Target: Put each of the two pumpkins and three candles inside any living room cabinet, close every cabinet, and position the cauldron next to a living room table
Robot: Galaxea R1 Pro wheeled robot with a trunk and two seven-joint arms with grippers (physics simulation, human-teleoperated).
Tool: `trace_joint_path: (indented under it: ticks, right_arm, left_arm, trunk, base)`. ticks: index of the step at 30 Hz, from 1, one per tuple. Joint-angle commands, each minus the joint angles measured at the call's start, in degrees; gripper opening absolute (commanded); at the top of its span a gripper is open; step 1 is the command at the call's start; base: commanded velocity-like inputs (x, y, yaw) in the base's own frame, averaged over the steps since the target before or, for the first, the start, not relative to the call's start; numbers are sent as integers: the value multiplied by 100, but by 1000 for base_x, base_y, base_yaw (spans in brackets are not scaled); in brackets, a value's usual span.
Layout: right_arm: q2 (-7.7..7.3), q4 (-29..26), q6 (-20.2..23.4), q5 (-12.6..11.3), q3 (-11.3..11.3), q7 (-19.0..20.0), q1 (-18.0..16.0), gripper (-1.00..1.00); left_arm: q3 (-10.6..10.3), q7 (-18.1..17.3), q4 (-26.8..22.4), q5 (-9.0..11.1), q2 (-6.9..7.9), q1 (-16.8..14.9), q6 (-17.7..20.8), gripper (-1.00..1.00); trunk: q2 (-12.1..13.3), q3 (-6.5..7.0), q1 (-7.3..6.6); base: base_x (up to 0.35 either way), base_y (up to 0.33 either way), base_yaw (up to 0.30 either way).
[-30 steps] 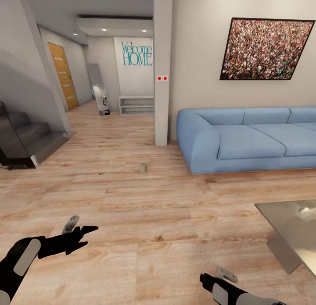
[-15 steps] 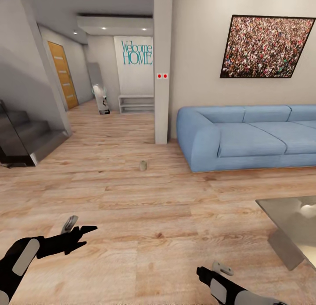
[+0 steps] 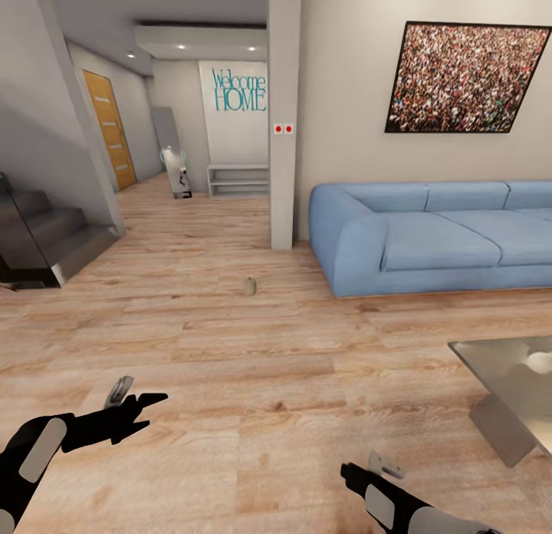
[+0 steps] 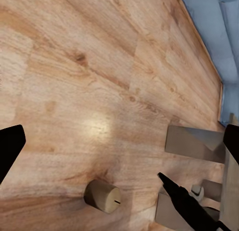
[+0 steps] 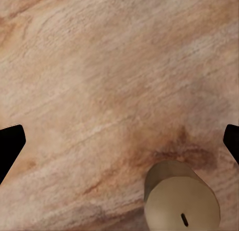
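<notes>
One candle is seen upright on the wood floor, well ahead of both grippers. Left gripper and right gripper are spread, empty. The glass table is cut off.

The right end effector is rising and drifting slightly left at the bottom of the head view. The whole scene is sliding slightly, so the camera is moving; the glass worktop is edging upward.
</notes>
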Motion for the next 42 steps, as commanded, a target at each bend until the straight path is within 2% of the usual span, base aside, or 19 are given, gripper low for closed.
trace_joint_path:
  ticks: [1,8,24,29,35,42]
  right_arm:
    - [3,-1,6,-61,49,-41,-2,100]
    - [8,9,443,-63,49,-92,-2,100]
    - [5,12,667,-61,49,-107,-2,100]
    - [13,11,708,-54,49,-304,-2,100]
    - [14,9,712,-52,50,-394,-2,100]
    - [14,7,713,-52,50,-394,-2,100]
  left_arm:
    - [14,-31,2,-20,-1,-4,30,100]
    - [15,-31,11,-22,-2,-4,28,100]
    - [15,-31,12,-20,-3,-4,28,100]
    - [14,-31,12,-19,-3,-4,29,100]
    - [14,-31,12,-19,-3,-4,28,100]
    - [20,-32,12,-19,4,-4,28,100]
  trunk:
    - [-44,-24,21]
    - [-324,-149,175]
    - [-966,-436,527]
    - [-1164,-527,635]
    - [-1172,-659,650]
    - [-1181,-815,668]
  base:
    - [0,0,0]
    - [0,0,0]
    - [0,0,0]
    - [0,0,0]
    - [-10,0,0]
    - [-197,0,0]
